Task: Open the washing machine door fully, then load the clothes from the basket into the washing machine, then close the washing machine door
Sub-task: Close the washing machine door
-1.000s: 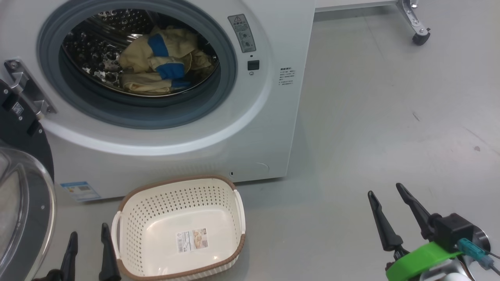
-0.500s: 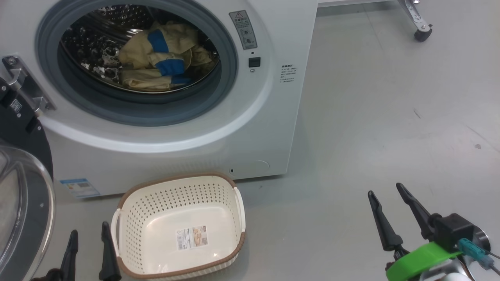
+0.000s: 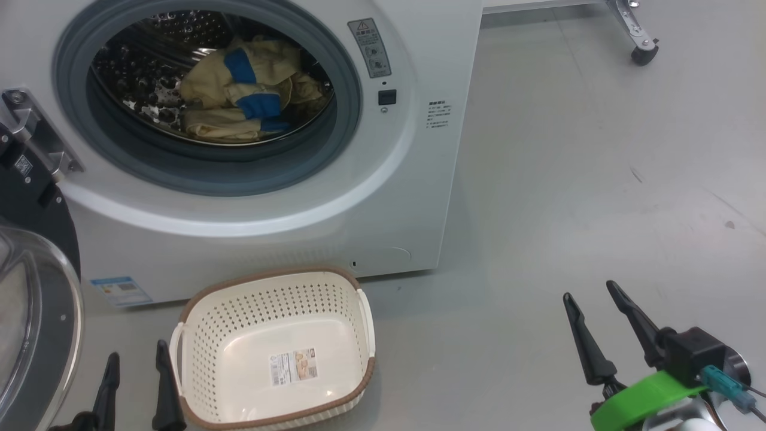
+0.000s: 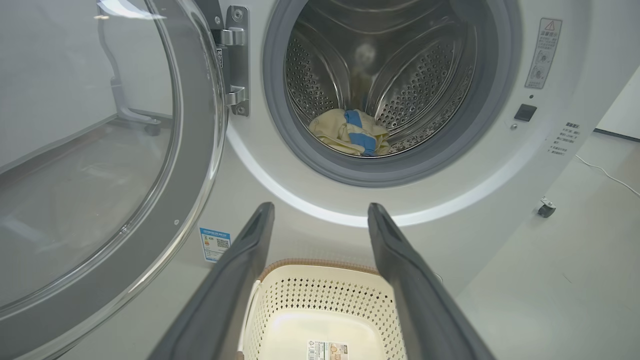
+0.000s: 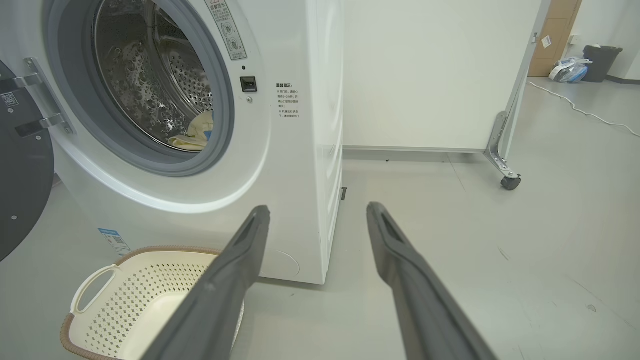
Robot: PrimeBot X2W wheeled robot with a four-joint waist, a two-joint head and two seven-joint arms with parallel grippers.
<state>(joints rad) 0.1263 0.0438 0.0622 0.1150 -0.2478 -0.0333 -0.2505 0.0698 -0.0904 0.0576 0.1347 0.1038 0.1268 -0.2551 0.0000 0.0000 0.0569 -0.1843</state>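
The white washing machine (image 3: 413, 179) stands with its round opening uncovered. Pale yellow clothes (image 3: 239, 99) with blue patches lie inside the steel drum, also seen as clothes (image 4: 350, 132) and clothes (image 5: 195, 135). The washing machine door (image 3: 30, 311) hangs swung out at the left on its metal hinge (image 3: 36, 134); in the left wrist view the door (image 4: 100, 150) takes up the left side. The cream basket (image 3: 197, 335) sits on the floor before the machine with only a label inside. My left gripper (image 3: 134, 362) is open just left of the basket. My right gripper (image 3: 589, 290) is open over bare floor at the right.
A white partition on a castor wheel (image 3: 643, 54) stands behind the machine at the right. In the right wrist view a white cable (image 5: 575, 107) runs across the floor and a black bin (image 5: 600, 62) stands far back. Grey floor (image 3: 568, 179) spreads to the right.
The head view has shifted slightly, so the machine and basket sit a touch differently in frame. Both grippers hold still and stay open.
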